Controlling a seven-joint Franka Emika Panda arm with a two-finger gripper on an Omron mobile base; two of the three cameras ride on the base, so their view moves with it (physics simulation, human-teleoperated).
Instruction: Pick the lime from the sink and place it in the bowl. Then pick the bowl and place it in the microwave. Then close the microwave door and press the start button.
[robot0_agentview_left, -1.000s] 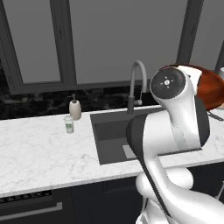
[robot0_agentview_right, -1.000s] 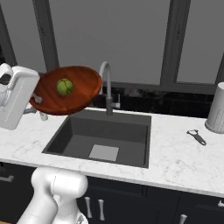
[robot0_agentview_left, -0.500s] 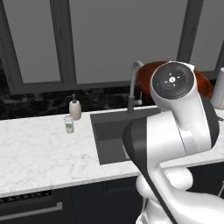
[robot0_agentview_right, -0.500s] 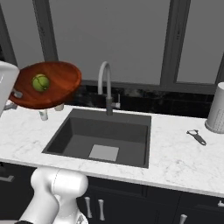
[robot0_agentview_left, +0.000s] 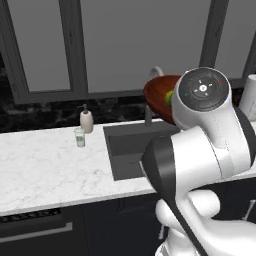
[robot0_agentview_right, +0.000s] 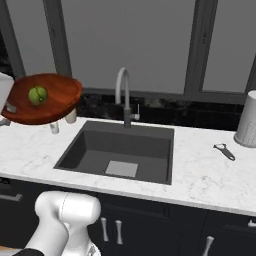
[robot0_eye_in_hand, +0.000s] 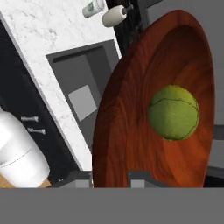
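Observation:
The red-brown bowl (robot0_agentview_right: 56, 104) hangs tilted in the air above the counter left of the sink (robot0_agentview_right: 120, 150), with the lime (robot0_agentview_right: 37, 95) lying inside it. In the hand view my gripper (robot0_eye_in_hand: 110, 178) is shut on the rim of the bowl (robot0_eye_in_hand: 127, 127), and the lime (robot0_eye_in_hand: 173, 112) rests against its inner wall. From the left base view the bowl (robot0_agentview_left: 156, 97) and a sliver of the lime (robot0_agentview_left: 170, 96) peek out behind my arm, over the sink (robot0_agentview_left: 127, 145). The microwave is out of view.
A soap dispenser (robot0_agentview_left: 86, 120) and a small cup (robot0_agentview_left: 79, 136) stand on the counter left of the sink. The gooseneck faucet (robot0_agentview_right: 123, 95) rises behind the basin. A peeler (robot0_agentview_right: 225, 151) and a grey canister (robot0_agentview_right: 247, 120) sit on the right counter.
The arm has swung left, carrying the bowl with the lime from over the sink's left part to above the left counter. The sink and counter have stayed in place.

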